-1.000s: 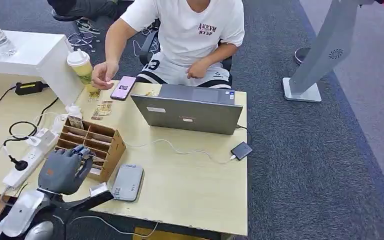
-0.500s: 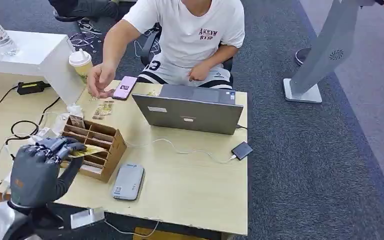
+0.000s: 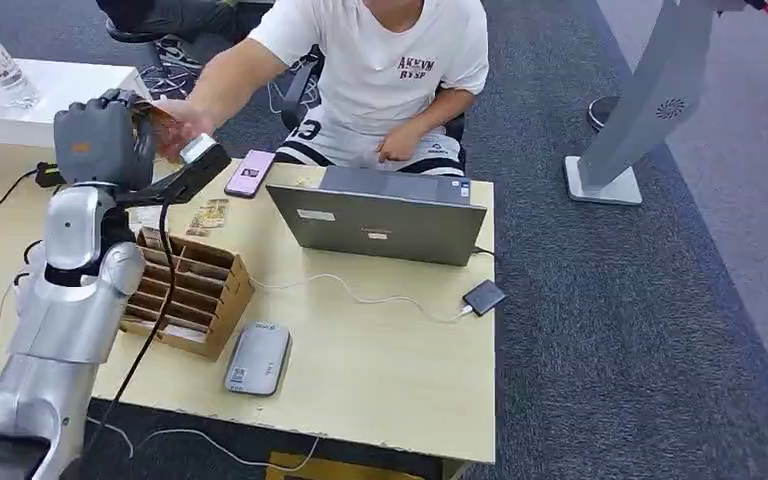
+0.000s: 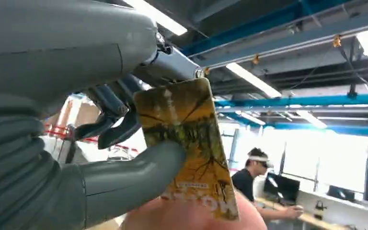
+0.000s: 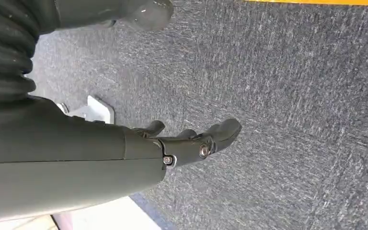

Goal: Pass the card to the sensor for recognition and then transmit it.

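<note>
Left wrist view shows the grey left hand (image 4: 76,120) pinching a yellow illustrated card (image 4: 191,148) between thumb and fingers, raised over the pale wooden table (image 3: 380,370) toward a seated person's outstretched hand (image 3: 182,122), while the right hand (image 5: 124,158) hangs empty, fingers loosely extended.

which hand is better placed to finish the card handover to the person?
Left. The left hand already pinches the card and is raised beside the person's hand. The right hand hangs empty over carpet.
</note>
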